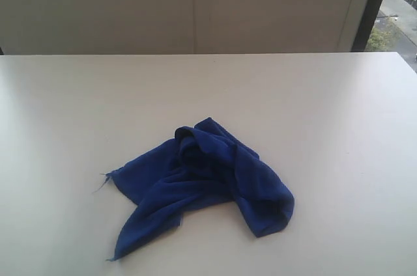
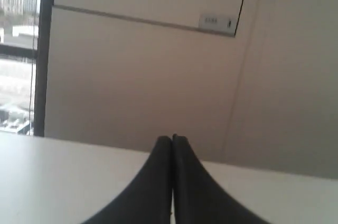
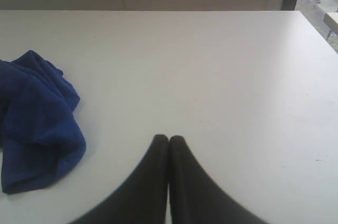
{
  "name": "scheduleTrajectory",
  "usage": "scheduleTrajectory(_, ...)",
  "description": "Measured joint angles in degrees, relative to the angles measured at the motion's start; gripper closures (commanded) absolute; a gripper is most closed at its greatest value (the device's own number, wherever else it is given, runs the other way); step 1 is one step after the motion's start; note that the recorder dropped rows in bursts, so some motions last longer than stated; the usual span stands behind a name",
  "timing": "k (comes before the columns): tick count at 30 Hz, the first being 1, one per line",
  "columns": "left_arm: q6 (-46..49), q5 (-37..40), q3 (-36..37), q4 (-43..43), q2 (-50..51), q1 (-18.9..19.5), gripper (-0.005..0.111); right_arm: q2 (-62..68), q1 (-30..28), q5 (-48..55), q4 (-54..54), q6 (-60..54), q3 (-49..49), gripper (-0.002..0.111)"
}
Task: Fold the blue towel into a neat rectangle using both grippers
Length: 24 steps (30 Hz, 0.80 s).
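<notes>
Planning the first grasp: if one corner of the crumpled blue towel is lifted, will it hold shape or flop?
Likely floppy: the blue towel lies in a soft crumpled heap, so the rest should hang and unfurl. Its frayed corner threads suggest thin, light cloth. Pushed across the smooth table, it would probably bunch rather than slide whole.

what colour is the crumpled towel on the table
Deep royal blue, plain with no pattern. The blue towel shows best in the exterior view.

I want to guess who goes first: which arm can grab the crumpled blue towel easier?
Probably left: that arm is already moving, though the right gripper sees the blue towel close by and the left gripper only faces the wall.
</notes>
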Motion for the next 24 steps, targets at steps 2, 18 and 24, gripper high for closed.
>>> scheduleTrajectory(2,-0.16,7.06,-7.67,2.58,10.93,0.0,0.107,0.0,0.0,0.0,0.0,0.0,0.0,0.108)
scheduleTrajectory(18,59.99,68.84,-51.09,-36.01,83.32,-0.67,0.107,0.0,0.0,0.0,0.0,0.0,0.0,0.108)
scheduleTrajectory(24,68.3,56.74,-52.57,-40.89,91.02,-6.22,0.091,0.0,0.0,0.0,0.0,0.0,0.0,0.108)
